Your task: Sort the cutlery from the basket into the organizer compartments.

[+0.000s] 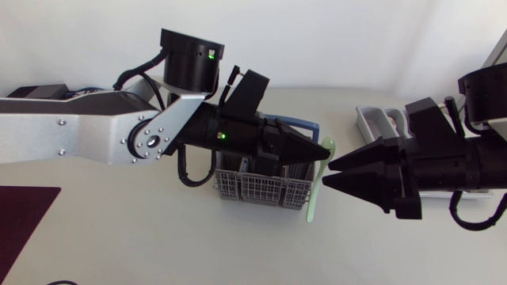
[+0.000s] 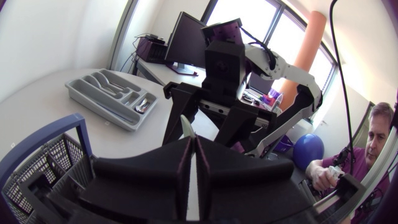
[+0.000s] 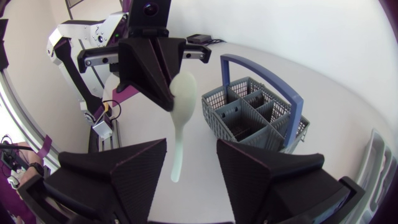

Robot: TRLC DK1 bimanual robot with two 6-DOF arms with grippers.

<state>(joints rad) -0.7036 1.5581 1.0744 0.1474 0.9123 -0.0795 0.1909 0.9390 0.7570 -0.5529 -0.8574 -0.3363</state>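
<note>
Left hand (image 1: 323,148): wedge fingers pressed together, clamped on the bowl end of a pale green plastic spoon (image 1: 316,192). The spoon's stem hangs down just right of the grey plastic mesh cutlery basket with a blue handle (image 1: 257,188).
Right hand (image 1: 329,173): fingers apart, tips just beside the spoon. Its own camera shows the stem between the two fingers, neither touching as far as I can tell.
Reads as a mid-air handover above the white table (image 1: 158,245). The grey plastic organizer tray with compartments (image 1: 366,119) sits far right, mostly behind the right arm.

Risks:
- The grip is fingertips only, on a smooth curved bowl. The spoon can pivot or slip when the right hand squeezes.
- If the left lets go before the right has both fingers on the stem, the spoon drops to the table beside the basket.
- The stem is thin and hangs tilted. An off-centre close could catch one edge and flick it.
- The two hands' tips are very near each other, so any further advance risks finger-to-finger contact.
</note>
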